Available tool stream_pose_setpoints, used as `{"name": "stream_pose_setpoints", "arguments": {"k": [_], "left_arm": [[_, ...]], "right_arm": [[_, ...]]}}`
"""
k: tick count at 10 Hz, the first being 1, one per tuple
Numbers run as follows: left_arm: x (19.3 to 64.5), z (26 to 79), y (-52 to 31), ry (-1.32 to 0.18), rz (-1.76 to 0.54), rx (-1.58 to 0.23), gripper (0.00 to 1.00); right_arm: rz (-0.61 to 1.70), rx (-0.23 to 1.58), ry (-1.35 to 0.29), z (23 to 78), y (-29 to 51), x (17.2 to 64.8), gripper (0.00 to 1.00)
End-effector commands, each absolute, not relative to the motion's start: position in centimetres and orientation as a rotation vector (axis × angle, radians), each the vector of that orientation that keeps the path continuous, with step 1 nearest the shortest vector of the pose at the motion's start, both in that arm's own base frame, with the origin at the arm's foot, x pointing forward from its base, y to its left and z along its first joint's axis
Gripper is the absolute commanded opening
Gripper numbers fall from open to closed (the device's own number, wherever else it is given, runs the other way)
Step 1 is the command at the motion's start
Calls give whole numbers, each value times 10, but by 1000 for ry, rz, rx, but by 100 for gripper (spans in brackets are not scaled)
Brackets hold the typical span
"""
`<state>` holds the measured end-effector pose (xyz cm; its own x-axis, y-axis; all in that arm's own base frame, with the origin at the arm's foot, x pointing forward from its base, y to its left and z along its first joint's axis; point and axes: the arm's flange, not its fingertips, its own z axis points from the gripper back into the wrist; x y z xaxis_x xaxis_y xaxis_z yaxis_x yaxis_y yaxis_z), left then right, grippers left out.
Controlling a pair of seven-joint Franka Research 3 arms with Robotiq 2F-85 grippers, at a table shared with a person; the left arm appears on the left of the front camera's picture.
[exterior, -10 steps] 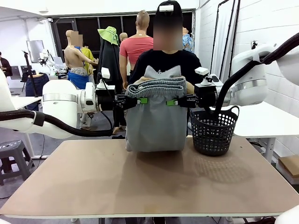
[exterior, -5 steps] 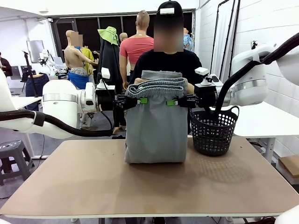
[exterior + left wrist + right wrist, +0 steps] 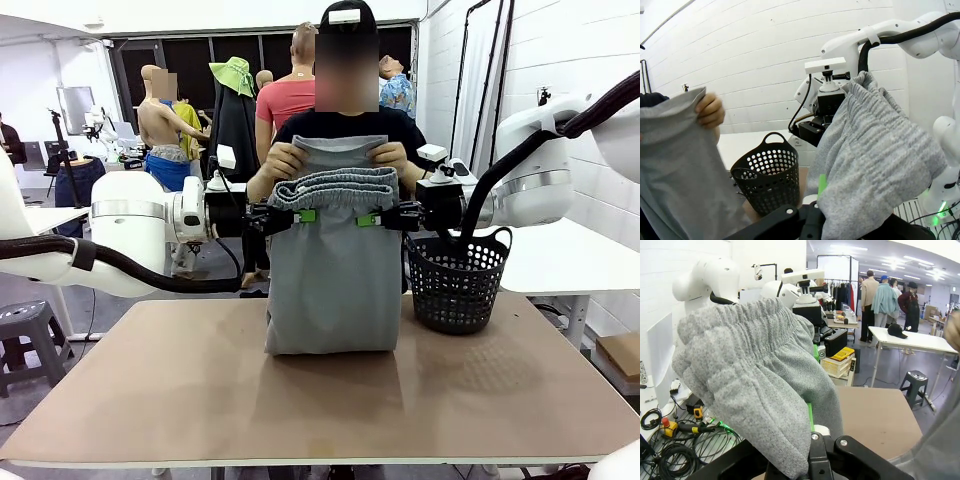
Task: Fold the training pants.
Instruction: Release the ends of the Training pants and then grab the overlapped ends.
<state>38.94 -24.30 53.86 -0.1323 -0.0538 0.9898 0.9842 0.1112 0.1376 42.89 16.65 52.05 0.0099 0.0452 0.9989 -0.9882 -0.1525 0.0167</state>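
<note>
Over the middle of the table (image 3: 320,400), the training pants (image 3: 330,270) are hanging as a grey fold, the lower edge seemingly touching the surface. I am holding the bunched waistband with both tools clamped tight on it: left tool (image 3: 305,215) and right tool (image 3: 368,219), one at either end. On the far side, the person's hands (image 3: 283,160) are lifting another layer's edge. I am judging the cloth light, limp and slippery, so the thick elastic seems the safest hold. The left wrist view is showing fingers pinching that far layer and the black basket (image 3: 767,175); the right wrist view is giving the gathers up close.
</note>
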Motion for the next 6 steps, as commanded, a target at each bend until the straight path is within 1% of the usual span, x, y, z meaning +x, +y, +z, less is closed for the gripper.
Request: {"name": "stream_pose_setpoints", "arguments": {"k": [1,6], "left_arm": [[387,542,-243,-1334,-1227,-1039,0],[387,542,-243,-1334,-1227,-1039,0]], "right_arm": [[1315,1306,-1112,523,168,427,0],[1315,1306,-1112,523,168,427,0]]}}
